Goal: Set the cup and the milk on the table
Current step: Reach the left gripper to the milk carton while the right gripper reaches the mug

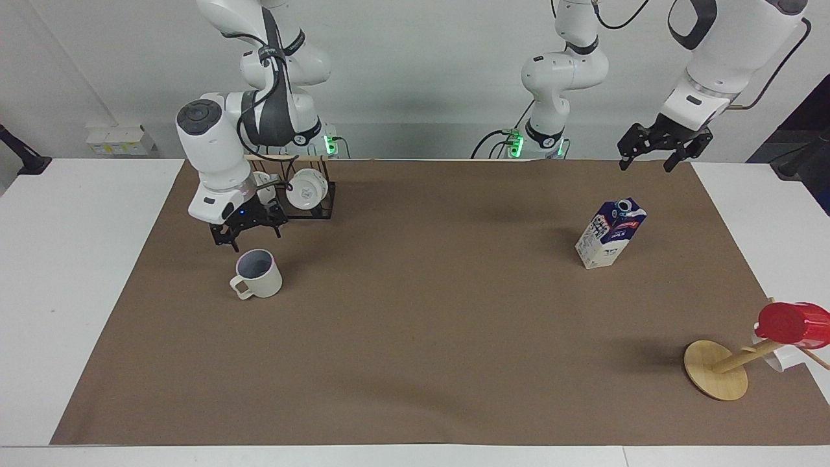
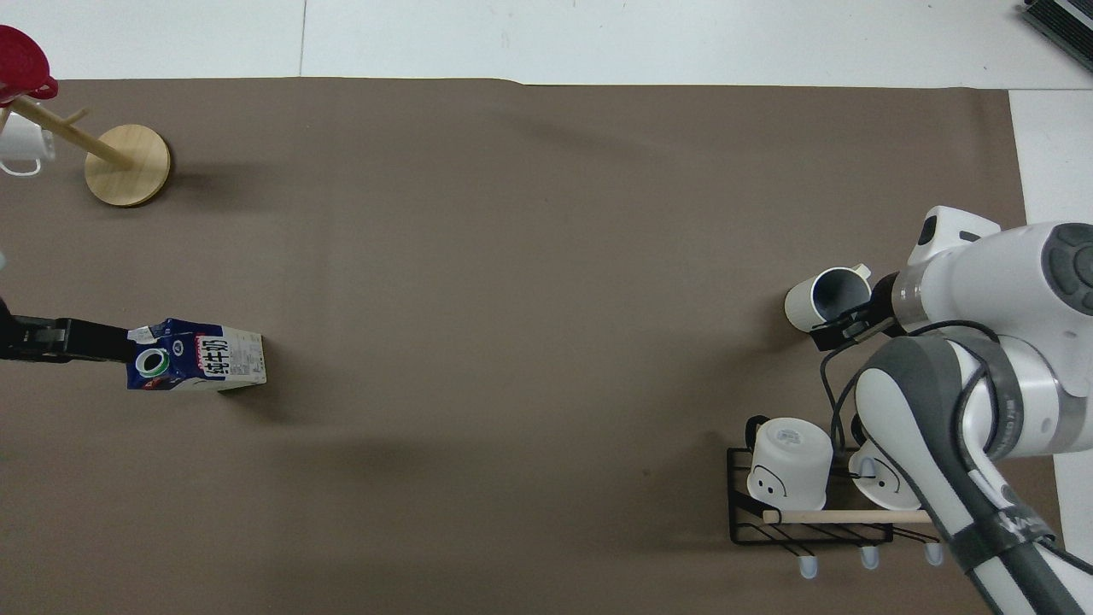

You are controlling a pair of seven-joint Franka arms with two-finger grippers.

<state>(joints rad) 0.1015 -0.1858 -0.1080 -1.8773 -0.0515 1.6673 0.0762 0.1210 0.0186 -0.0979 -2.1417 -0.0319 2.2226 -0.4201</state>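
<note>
The cream-beige cup (image 1: 258, 274) stands upright on the table's brown sheet (image 1: 415, 337) toward the right arm's end, its handle pointing to my right and away from the robots. My right gripper (image 1: 248, 237) hangs open just above the cup's rim, touching nothing; in the overhead view the right gripper (image 2: 841, 329) overlaps the cup (image 2: 830, 299) at its edge. The milk (image 1: 609, 233) stands on the sheet toward the left arm's end. My left gripper (image 1: 655, 155) is open and high in the air; seen from overhead, the left gripper (image 2: 77, 339) reaches to the top of the milk (image 2: 195, 354).
A black wire rack (image 1: 292, 201) with two white mugs stands close to the robots, just beside the right arm. An upright wooden mug tree (image 1: 716, 370) carries a red cup (image 1: 794, 323) and a white mug at the sheet's corner farthest from the robots.
</note>
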